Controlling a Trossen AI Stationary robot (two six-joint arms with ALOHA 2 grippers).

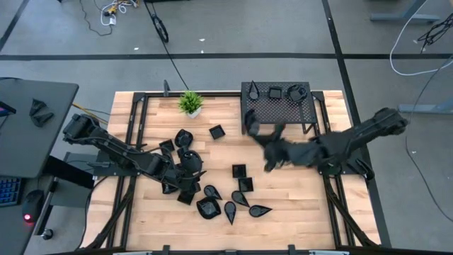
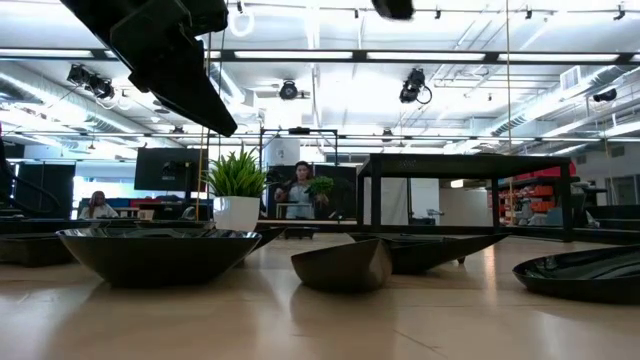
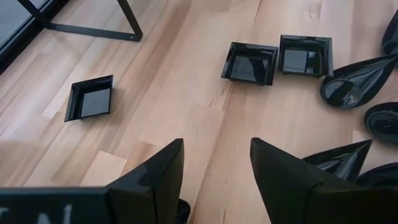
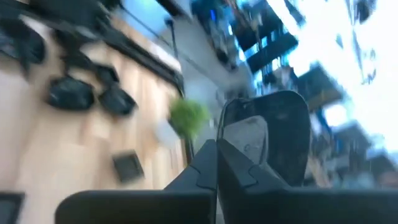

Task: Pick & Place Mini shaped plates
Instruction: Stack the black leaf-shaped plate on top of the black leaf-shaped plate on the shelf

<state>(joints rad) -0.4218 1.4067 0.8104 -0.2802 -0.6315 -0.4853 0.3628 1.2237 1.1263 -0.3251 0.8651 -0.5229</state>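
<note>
The left pincer (image 1: 185,172) hangs released over the cluster of mini shaped plates (image 1: 212,191), its jaws apart with bare desk (image 3: 186,112) between them; two square plates (image 3: 277,59) lie ahead of it and a lone square plate (image 3: 90,98) off to one side. The right pincer (image 1: 271,157) is clenched on a rounded plate (image 4: 273,134), lifted just short of the black rack (image 1: 277,101).

A few plates (image 1: 286,92) already sit on the rack, so the job looks barely begun; most remain on the desk.

Only the right wrist view shows the held plate pinched by its rim. The low view shows the potted plant (image 2: 237,190) and people beyond the desk.
</note>
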